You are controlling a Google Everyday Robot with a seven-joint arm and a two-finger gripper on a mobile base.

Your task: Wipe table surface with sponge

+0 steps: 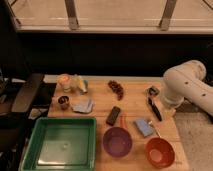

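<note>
The light-blue sponge [144,127] lies flat on the wooden table surface [132,106], right of centre and near the front, between the purple bowl [117,141] and the orange bowl [160,152]. My white arm comes in from the right. Its pale gripper [156,113] hangs over the table just behind and to the right of the sponge, apart from it. The gripper is open and holds nothing.
A green tray [35,146] fills the front left. A grey-blue cloth [83,106], a black bar [113,115], a small dark cup [64,101], a pale jar [64,81], a yellow item [80,85] and a brown snack [117,88] lie across the table. A dark wall runs behind.
</note>
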